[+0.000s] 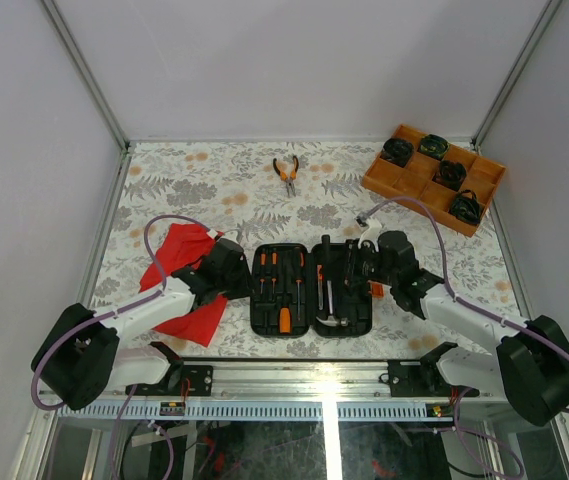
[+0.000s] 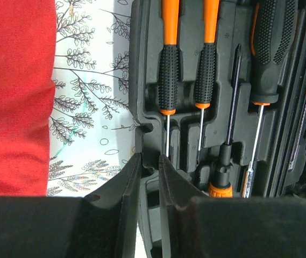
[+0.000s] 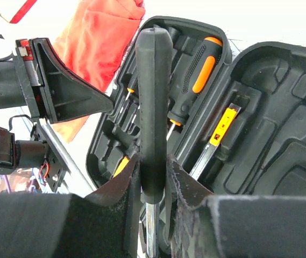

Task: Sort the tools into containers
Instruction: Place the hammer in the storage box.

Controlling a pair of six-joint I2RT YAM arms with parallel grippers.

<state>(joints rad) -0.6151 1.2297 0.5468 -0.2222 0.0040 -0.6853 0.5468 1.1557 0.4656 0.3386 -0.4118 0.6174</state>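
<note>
The hammer (image 3: 154,97) lies roughly level in the right gripper (image 3: 153,164), which is clamped on its black handle over the open tool case (image 3: 282,107). The left gripper (image 2: 148,164) pinches the case's left edge. Screwdrivers (image 2: 169,80) sit in slots. The case lies mid-desk (image 1: 194,190), the pliers (image 1: 285,172) farther back and a red cloth (image 1: 179,255) to the left.

Wht walls (image 1: 284,60), alu frame posts (image 1: 84,70), floral tbl cover (image 1: 194,185), even light.
</note>
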